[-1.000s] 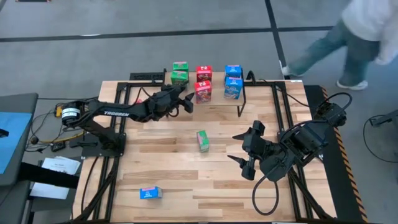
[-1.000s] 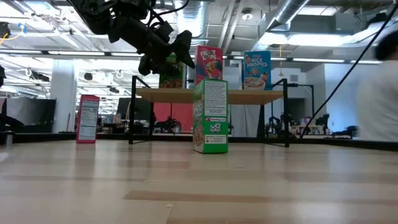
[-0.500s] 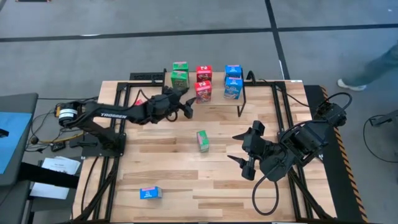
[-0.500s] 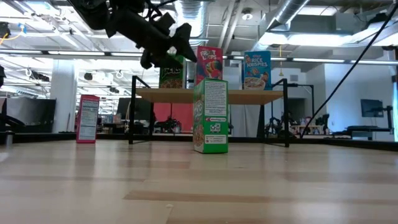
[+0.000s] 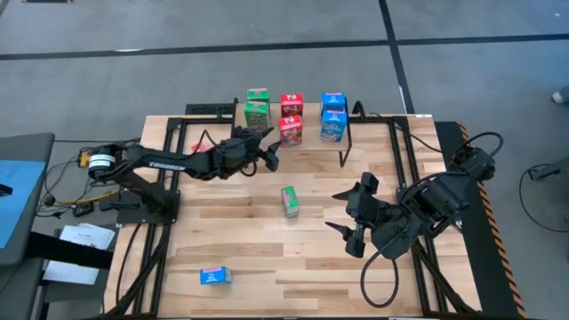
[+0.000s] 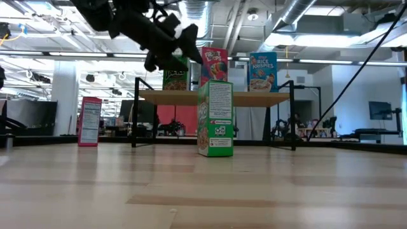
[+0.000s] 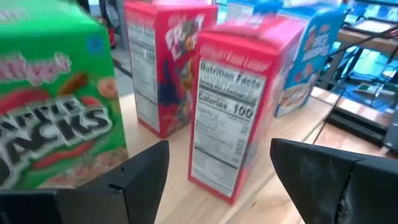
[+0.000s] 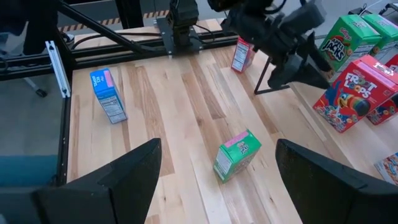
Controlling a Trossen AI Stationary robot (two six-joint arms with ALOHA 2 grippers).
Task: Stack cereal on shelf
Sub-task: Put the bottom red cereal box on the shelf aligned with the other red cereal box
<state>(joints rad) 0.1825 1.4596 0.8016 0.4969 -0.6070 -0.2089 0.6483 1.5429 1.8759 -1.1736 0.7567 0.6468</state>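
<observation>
Grey floor surrounds the slatted wooden desk (image 5: 231,240), and the low shelf (image 5: 311,142) stands at the 12 o'clock edge of it. On the shelf stand two green Apple Jacks boxes (image 5: 257,105), two red Froot Loops boxes (image 5: 291,118) and two blue Rice Krispies boxes (image 5: 333,116). One more green box (image 5: 289,201) stands near the middle of the desk, a blue box (image 5: 214,276) lies toward 7 o'clock, and a red box (image 8: 242,55) stands beside the shelf's legs at about 11 o'clock.

The left gripper (image 5: 267,151) hangs at the front of the shelf, just before the front red box. Its jaws are apart and hold nothing; in the left wrist view the red box shows between the two fingers (image 7: 146,180), but no contact is visible. The right gripper (image 5: 348,213) waits at 4 o'clock of the loose green box, jaws also apart and empty.

The danger seems to be the closeness of the left gripper to the stacked row: a careless swing could push the front red box against its neighbours or off the shelf. Boxes this light would probably tip easily.
</observation>
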